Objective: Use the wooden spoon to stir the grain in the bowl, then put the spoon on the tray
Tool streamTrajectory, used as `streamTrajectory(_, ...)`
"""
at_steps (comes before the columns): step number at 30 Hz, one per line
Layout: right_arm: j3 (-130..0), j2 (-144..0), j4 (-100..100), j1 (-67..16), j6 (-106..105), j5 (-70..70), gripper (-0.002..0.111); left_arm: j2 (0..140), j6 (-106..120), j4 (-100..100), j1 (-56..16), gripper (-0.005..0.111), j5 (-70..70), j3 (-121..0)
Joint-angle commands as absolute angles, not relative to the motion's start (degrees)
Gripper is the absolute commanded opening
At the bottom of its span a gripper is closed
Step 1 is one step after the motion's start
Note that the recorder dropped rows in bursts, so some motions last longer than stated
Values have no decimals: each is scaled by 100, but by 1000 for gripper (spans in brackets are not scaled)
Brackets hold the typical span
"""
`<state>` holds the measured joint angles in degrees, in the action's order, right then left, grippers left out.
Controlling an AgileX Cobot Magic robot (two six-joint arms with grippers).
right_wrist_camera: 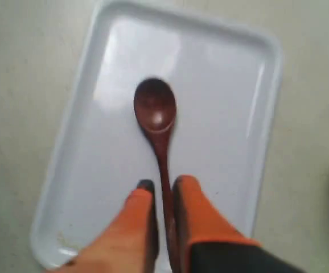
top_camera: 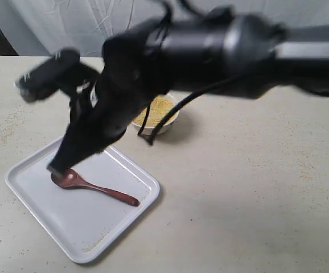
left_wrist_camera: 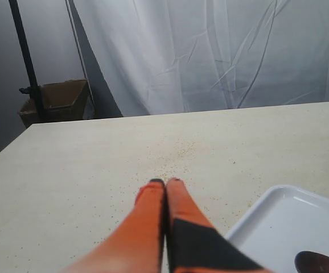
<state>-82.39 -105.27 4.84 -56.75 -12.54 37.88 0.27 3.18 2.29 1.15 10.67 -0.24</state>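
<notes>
Jaws of the right gripper (top_camera: 56,166) stand narrowly apart and clamp nothing. In the right wrist view the slim handle of the wooden spoon (right_wrist_camera: 162,149) shows through the gap between the orange fingers (right_wrist_camera: 196,210). That gripper hangs above the tray (top_camera: 105,227), at the end of a black arm that extends from the right across to the left side of the scene. The wooden spoon lies flat on the tray, its oval head toward the left and its handle running right and slightly nearer. The tray sits at the near left of the table (top_camera: 255,187), and a few yellow specks (top_camera: 93,248) lie inside its near edge. The bowl (top_camera: 164,128) stands on the table beyond the tray's far right side, apart from it and partly hidden behind the arm, with the grain (top_camera: 160,107) heaped inside. The exterior view is blurred at the fingertips, so I cannot tell whether they touch the spoon's head.

Jaws of the left gripper (left_wrist_camera: 165,182) are pressed together, holding nothing, over the table beside a rounded corner of the tray. Loose granules (left_wrist_camera: 179,151) dot the table farther on. A white curtain (left_wrist_camera: 210,51) hangs beyond the table's far edge, with a brown box (left_wrist_camera: 62,96) and a dark pole (left_wrist_camera: 25,57) beside it.
</notes>
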Motion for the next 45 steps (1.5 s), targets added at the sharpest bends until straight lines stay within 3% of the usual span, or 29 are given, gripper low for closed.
streamTrajectory(1,-7387,-8676,411,-5664,-997,3551,5,0,312,240,97,0,1026,0)
streamTrajectory(9,-2575,-4151,1086,-5677,-932,705,6,0,312,240,97,0,1026,0)
streamTrajectory(17,-18,-1106,2307,-5677,-903,533,6,0,312,240,97,0,1026,0)
streamTrajectory(23,0,0,1947,-5200,-1067,419,6,0,312,238,97,0,1044,0)
streamTrajectory(27,0,0,1977,-3657,-1052,-228,6,0,312,244,97,0,1021,0)
streamTrajectory(34,0,0,2072,-1211,-1051,905,6,0,323,245,97,0,1032,0)
streamTrajectory(38,0,0,1778,-793,-1051,1507,6,0,323,245,97,0,1032,0)
streamTrajectory(45,0,0,1891,-747,-1051,1853,6,0,323,245,97,0,1032,0)
